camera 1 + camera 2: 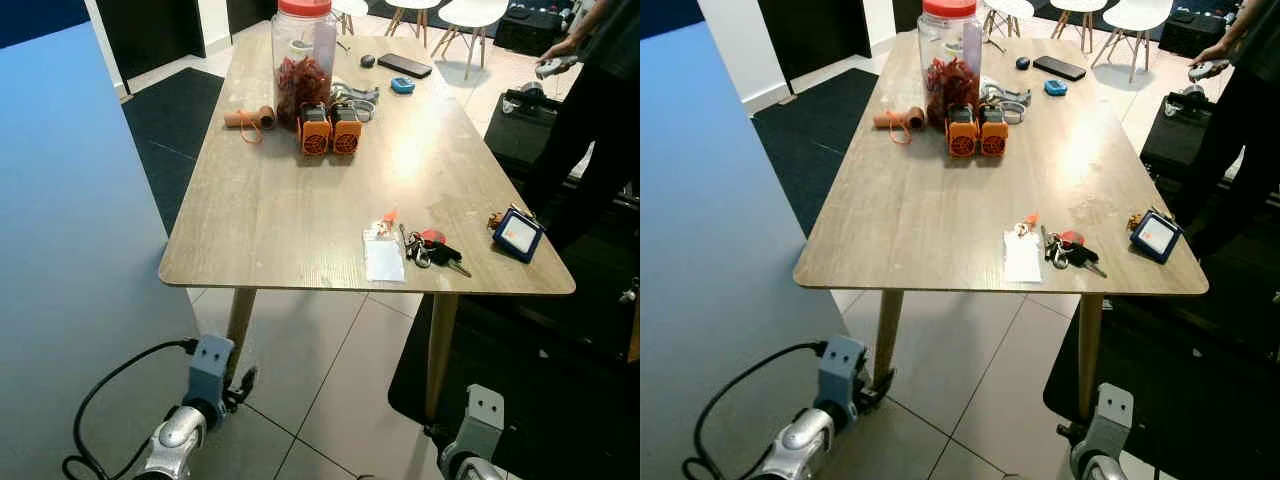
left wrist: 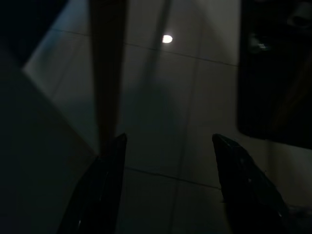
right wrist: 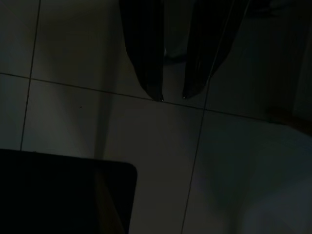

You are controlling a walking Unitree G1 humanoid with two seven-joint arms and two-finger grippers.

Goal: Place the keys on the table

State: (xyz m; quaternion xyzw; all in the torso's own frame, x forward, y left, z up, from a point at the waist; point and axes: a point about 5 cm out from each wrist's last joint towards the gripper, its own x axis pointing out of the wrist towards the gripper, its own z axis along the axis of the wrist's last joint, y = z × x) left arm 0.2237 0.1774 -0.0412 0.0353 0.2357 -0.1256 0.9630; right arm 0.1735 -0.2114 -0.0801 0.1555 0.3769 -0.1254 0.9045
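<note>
The bunch of keys [image 1: 430, 248] with a red tag and a black fob lies on the wooden table [image 1: 280, 220], near its front right edge. Beside the keys lies a white card pouch [image 1: 383, 256]. Both my arms hang low in front of the table, below its top. In the dark left wrist view, my left gripper [image 2: 169, 137] is open over the tiled floor, holding nothing, close to a table leg [image 2: 108, 73]. My right gripper [image 3: 171, 97] points at the floor tiles, its fingers a narrow gap apart and empty.
A blue-framed tag [image 1: 517, 235] lies at the table's right edge. Further back stand a red-lidded jar [image 1: 303, 60], two orange devices [image 1: 329, 130], a cord roll [image 1: 250, 119] and a phone [image 1: 404, 65]. A person [image 1: 600, 110] stands right. A blue wall [image 1: 60, 250] is left.
</note>
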